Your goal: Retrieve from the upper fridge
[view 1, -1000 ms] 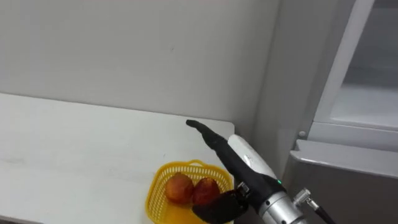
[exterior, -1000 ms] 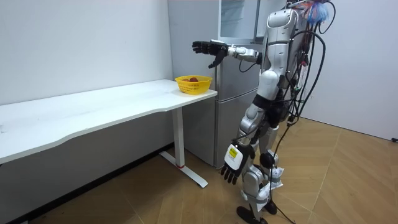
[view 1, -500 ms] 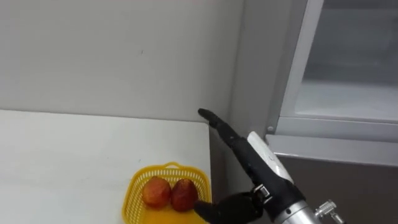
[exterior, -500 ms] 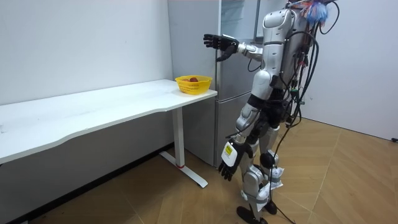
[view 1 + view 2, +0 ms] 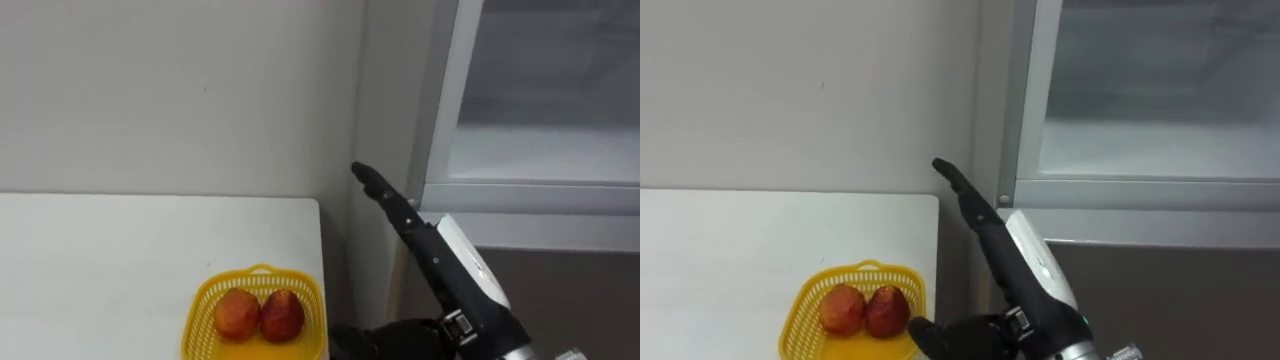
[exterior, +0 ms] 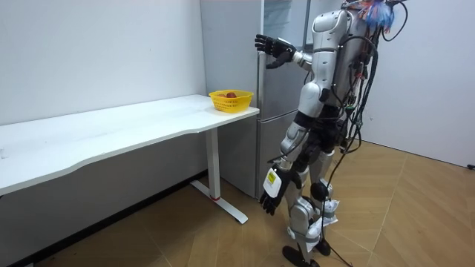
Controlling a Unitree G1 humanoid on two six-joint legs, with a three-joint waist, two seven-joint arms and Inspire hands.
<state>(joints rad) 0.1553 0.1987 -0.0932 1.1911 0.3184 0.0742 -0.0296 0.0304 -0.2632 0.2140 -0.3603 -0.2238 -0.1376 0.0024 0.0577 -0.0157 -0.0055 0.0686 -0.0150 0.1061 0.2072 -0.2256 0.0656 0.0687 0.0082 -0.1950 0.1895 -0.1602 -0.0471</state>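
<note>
By table point(image 5: 100, 260): grey fridge point(image 5: 585, 295), wht interior

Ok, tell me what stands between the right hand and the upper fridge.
Nothing visible. The right hand hangs open before the frame of the upper fridge; the basket sits lower, on the table.

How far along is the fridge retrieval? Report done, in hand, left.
Looks done: two red fruits lie in the yellow basket on the table. In hand: nothing; the right hand is open, raised at the upper fridge frame. Left: reach inside and take an item; the left hand hangs open by the thigh.
</note>
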